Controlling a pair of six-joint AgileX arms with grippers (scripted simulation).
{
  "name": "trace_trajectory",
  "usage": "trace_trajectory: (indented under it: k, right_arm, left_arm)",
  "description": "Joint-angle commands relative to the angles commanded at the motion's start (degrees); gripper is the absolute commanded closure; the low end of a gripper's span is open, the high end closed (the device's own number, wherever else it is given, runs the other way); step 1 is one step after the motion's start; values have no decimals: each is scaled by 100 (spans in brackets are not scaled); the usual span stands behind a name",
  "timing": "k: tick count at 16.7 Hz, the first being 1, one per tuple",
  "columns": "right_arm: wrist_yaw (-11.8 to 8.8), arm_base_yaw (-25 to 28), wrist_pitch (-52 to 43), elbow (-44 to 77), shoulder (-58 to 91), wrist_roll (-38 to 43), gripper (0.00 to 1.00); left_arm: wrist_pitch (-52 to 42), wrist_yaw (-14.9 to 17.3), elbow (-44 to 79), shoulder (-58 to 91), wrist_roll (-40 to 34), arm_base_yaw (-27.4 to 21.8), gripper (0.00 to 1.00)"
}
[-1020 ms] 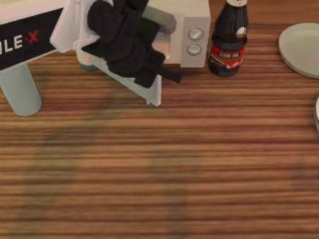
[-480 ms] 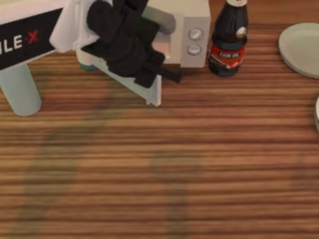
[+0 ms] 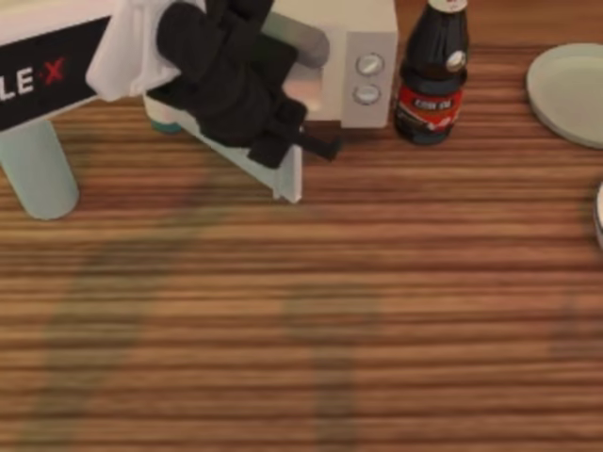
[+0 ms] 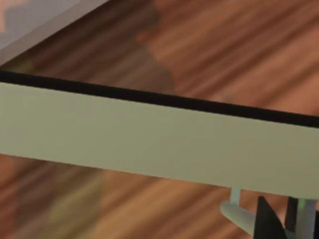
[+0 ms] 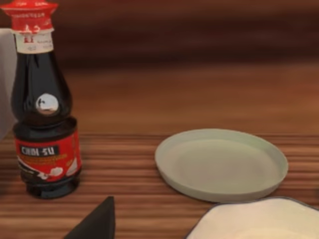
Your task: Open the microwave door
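The left claw [image 3: 316,143] sits at the free edge of the microwave door [image 3: 247,158], which stands swung well out from the microwave [image 3: 363,47]; whether the claw grips the door, I cannot tell. The door's length runs away from the claw toward its hinge. The right arm is out of the top view.

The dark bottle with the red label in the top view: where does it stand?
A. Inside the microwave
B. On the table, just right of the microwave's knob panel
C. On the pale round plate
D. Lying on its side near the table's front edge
B: the bottle stands upright on the table beside the microwave, apart from the plate.
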Motion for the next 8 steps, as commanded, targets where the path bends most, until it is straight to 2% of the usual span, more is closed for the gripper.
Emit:
trace_trajectory:
  k: [4,8]
  right_arm:
    - [0,0,0,0,0,0,0]
    - [0,0,0,0,0,0,0]
  left_arm:
    - [47,269,-277,-243,526,187,100]
    - [44,316,-338,-275,612,221,100]
